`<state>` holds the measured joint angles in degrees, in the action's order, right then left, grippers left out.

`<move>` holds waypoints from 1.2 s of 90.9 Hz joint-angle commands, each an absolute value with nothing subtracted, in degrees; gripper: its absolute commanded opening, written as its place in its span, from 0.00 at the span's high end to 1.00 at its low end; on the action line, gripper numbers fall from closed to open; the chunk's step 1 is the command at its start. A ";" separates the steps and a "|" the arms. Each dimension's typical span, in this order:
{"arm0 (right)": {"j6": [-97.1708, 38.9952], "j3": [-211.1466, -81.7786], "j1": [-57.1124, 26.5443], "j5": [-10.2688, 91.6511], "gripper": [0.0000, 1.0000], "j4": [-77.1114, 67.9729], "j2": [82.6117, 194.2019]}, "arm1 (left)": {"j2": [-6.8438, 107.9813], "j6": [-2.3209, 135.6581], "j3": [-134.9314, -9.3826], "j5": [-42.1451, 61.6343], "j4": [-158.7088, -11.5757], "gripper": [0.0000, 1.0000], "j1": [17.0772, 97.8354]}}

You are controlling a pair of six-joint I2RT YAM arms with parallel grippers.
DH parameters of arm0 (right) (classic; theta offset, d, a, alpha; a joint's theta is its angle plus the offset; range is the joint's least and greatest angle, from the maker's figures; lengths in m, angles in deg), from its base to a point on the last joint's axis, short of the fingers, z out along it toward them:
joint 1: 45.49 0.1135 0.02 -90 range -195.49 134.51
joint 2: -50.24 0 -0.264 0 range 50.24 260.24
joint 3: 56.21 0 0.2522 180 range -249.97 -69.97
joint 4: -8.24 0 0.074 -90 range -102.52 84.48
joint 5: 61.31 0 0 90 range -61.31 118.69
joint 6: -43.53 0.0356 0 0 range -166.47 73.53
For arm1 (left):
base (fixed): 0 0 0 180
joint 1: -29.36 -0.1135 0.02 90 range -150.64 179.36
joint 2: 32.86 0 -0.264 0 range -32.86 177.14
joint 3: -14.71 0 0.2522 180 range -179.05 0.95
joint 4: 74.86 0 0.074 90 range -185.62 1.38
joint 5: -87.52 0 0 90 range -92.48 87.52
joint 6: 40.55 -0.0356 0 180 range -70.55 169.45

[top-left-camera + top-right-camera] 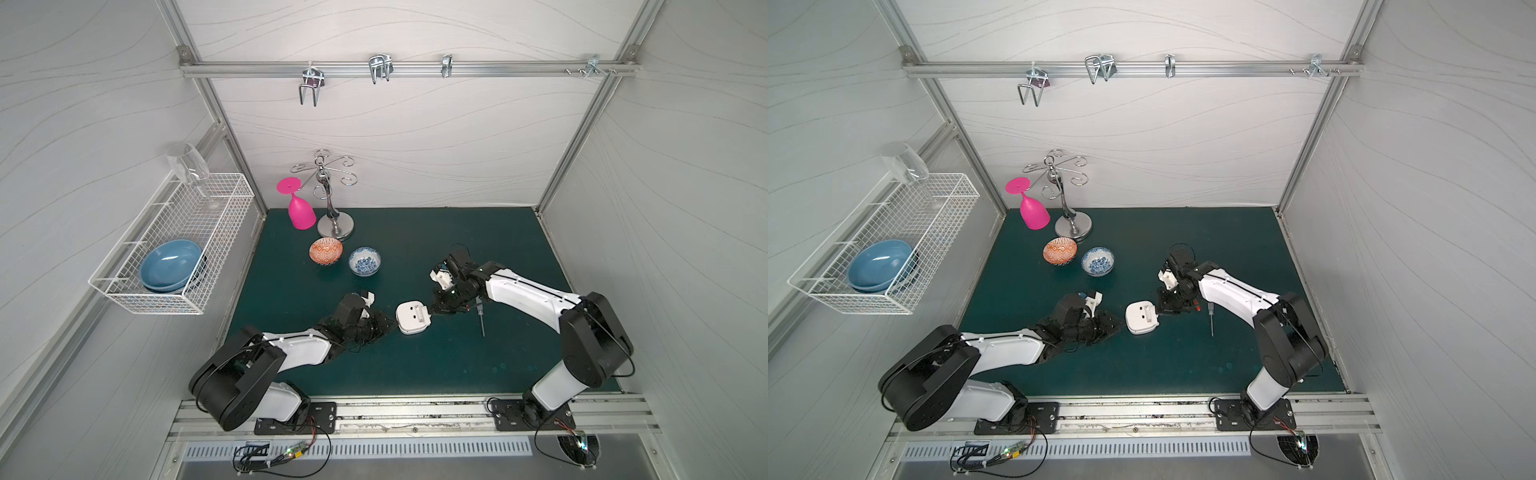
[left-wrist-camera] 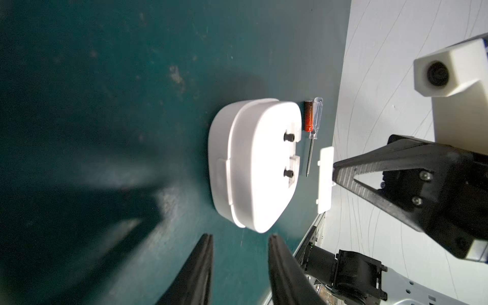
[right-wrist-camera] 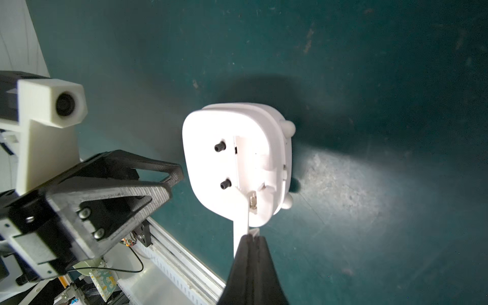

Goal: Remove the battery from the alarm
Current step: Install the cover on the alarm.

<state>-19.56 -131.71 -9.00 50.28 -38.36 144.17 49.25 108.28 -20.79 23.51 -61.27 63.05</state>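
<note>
Alarm (image 2: 253, 163): face down on the mat (image 2: 132, 79), back up, between my two grippers.
Battery (image 2: 307, 116): out of the alarm, lying on the mat on its far side, towards my right arm. It lies just beside the screwdriver (image 2: 313, 134) handle and parallel to it.
Left gripper (image 2: 240, 239): jaws apart, nothing between them, pointed at the alarm's near edge and just short of it.
Right gripper (image 3: 252, 239): jaws pinched tight on one end of the thin white cover (image 2: 325, 190).
Compartment (image 3: 260, 169): open. A metal contact (image 3: 253, 202) shows and I see no cell inside.
Task state (judgement): the removal looks done; only the cover is left in my grip.
Battery handling (judgement): small, light, rigid, with a smooth round barrel, so likely to roll or squirt out of a pinch. I would take it across the middle of the barrel. The screwdriver handle crowds one side, so there is little room for a finger there.
Alarm handling (judgement): light hollow plastic that probably slides if nudged. Steady it by opposite side walls, not by the black knobs.
Unclear: whether battery and screwdriver touch, and whether the cover's free end touches the alarm.
Hidden: the clock face is hidden. In both top views the battery is only a red speck under my right arm. In the right wrist view the cover hides part of the compartment.
</note>
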 commanded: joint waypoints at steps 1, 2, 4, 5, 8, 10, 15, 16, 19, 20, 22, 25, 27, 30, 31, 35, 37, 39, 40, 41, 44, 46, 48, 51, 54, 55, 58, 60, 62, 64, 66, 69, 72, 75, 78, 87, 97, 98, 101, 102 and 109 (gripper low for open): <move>-20.65 -133.62 -8.46 50.53 0.99 -37.33 146.16 | 52.12 107.27 -23.85 25.82 -54.87 0.62 62.60; -20.64 -133.70 -8.43 50.55 0.99 -37.34 146.36 | 52.43 107.28 -23.98 25.86 -54.74 0.62 62.59; -20.64 -133.94 -8.45 50.57 0.99 -37.27 146.80 | 52.76 107.37 -24.16 26.03 -54.47 0.62 62.58; -20.59 -134.03 -8.42 50.62 0.99 -37.22 146.95 | 52.97 107.46 -24.17 26.06 -54.32 0.62 62.54; -20.60 -134.26 -8.40 50.71 0.99 -37.06 147.28 | 53.72 107.51 -24.47 26.22 -54.01 0.62 62.50; -20.62 -134.36 -8.38 50.79 0.99 -36.89 147.54 | 54.22 107.54 -24.66 26.25 -53.93 0.62 62.54; -20.63 -134.55 -8.28 50.88 0.99 -36.57 148.21 | 55.19 107.62 -25.00 26.33 -53.69 0.62 62.55; -20.63 -134.56 -8.29 50.82 0.99 -36.51 148.31 | 55.33 107.63 -25.08 26.34 -53.62 0.62 62.52; -20.63 -134.69 -8.22 50.76 0.99 -36.40 148.49 | 55.90 107.63 -25.27 26.33 -53.61 0.63 62.50; -20.72 -134.72 -8.18 50.67 0.99 -36.38 148.59 | 55.99 107.63 -25.30 26.29 -53.54 0.63 62.49; -20.76 -134.78 -8.21 50.58 0.99 -36.35 148.72 | 56.37 107.65 -25.39 26.33 -53.44 0.63 62.56; -20.87 -134.83 -8.22 50.51 0.99 -36.17 148.90 | 56.79 107.82 -25.44 26.27 -53.28 0.63 62.58; -20.96 -134.94 -8.22 50.49 0.99 -36.06 149.04 | 57.10 107.90 -25.49 26.28 -53.07 0.63 62.51; -21.01 -135.09 -8.11 50.41 0.99 -36.02 149.30 | 57.46 108.01 -25.51 26.26 -52.91 0.63 62.49; -21.09 -135.14 -8.12 50.41 0.99 -36.06 149.38 | 57.61 108.08 -25.51 26.21 -52.84 0.63 62.45; -21.23 -135.40 -8.05 50.41 0.99 -36.05 149.76 | 57.96 108.18 -25.59 26.21 -52.69 0.63 62.43; -21.35 -135.59 -7.91 50.40 0.99 -36.14 149.92 | 58.22 108.19 -25.59 26.16 -52.55 0.64 62.45; -21.45 -135.71 -7.88 50.31 0.99 -36.25 150.11 | 58.38 108.19 -25.60 26.16 -52.49 0.64 62.44; -21.52 -135.80 -7.87 50.27 0.99 -36.26 150.23 | 58.46 108.26 -25.64 26.12 -52.50 0.64 62.42; -21.56 -135.84 -7.83 50.29 0.99 -36.27 150.33 | 58.55 108.30 -25.66 26.19 -52.50 0.64 62.41; -21.75 -136.01 -7.74 50.22 0.99 -36.34 150.60 | 58.81 108.37 -25.67 26.25 -52.24 0.64 62.45; -21.75 -136.09 -7.71 50.18 0.99 -36.34 150.68 | 58.99 108.37 -25.66 26.21 -52.15 0.64 62.48; -21.88 -136.14 -7.63 50.19 0.99 -36.38 150.76 | 59.16 108.47 -25.72 26.22 -52.06 0.64 62.42; -22.03 -136.27 -7.53 49.94 0.99 -36.54 150.88 | 59.29 108.51 -25.69 26.25 -52.04 0.64 62.42; -22.13 -136.31 -7.49 49.57 0.99 -36.70 150.85 | 59.45 108.51 -25.64 26.26 -51.92 0.64 62.41; -22.17 -136.32 -7.50 49.46 0.99 -36.75 150.86 | 59.48 108.51 -25.62 26.26 -51.90 0.64 62.41; -22.35 -136.28 -7.52 48.81 0.99 -36.92 150.73 | 59.54 108.49 -25.60 26.18 -51.93 0.65 62.46; -22.51 -136.32 -7.52 48.53 0.99 -37.01 150.71 | 59.63 108.55 -25.55 26.15 -51.92 0.65 62.44; -22.62 -136.33 -7.52 48.00 0.99 -37.12 150.57 | 59.65 108.54 -25.41 26.08 -51.92 0.65 62.48; -22.65 -136.33 -7.52 47.65 0.99 -37.28 150.43 | 59.72 108.65 -25.42 26.08 -51.83 0.65 62.42; -22.74 -136.29 -7.52 47.36 0.99 -37.43 150.33 | 59.76 108.66 -25.35 26.04 -51.83 0.65 62.47; -22.77 -136.13 -7.52 46.91 0.99 -37.43 150.02 | 59.84 108.68 -25.33 26.00 -51.82 0.65 62.41; -22.82 -136.03 -7.52 46.54 0.99 -37.45 149.63 | 59.85 108.75 -25.33 25.99 -51.86 0.65 62.41; -22.92 -135.94 -7.52 46.24 0.99 -37.43 149.31 | 59.86 108.72 -25.25 25.95 -51.81 0.65 62.43; -22.92 -135.83 -7.52 45.98 0.99 -37.42 148.97 | 59.86 108.72 -25.25 25.98 -51.79 0.65 62.47; -23.59 -135.99 -7.51 45.14 0.99 -38.48 148.64 | 59.86 108.76 -25.24 25.89 -51.78 0.65 62.44; -24.09 -136.15 -7.52 44.78 0.98 -39.46 148.78 | 59.81 108.77 -25.16 25.88 -51.75 0.65 62.45; -24.07 -136.15 -7.52 44.78 0.99 -39.54 148.64 | 59.79 108.77 -25.16 25.89 -51.77 0.65 62.43; -24.05 -136.15 -7.52 44.78 0.99 -39.54 148.54 | 59.84 108.77 -25.16 25.90 -51.76 0.65 62.44; -24.06 -136.15 -7.52 44.82 0.99 -39.53 148.52 | 59.85 108.77 -25.16 25.90 -51.78 0.65 62.42; -23.91 -136.14 -7.52 44.95 0.99 -39.58 148.30 | 59.86 108.77 -25.17 25.90 -51.75 0.65 62.41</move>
<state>-22.99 -135.38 -7.93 46.01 -37.33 149.96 58.75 108.65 -23.89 26.07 -53.01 62.72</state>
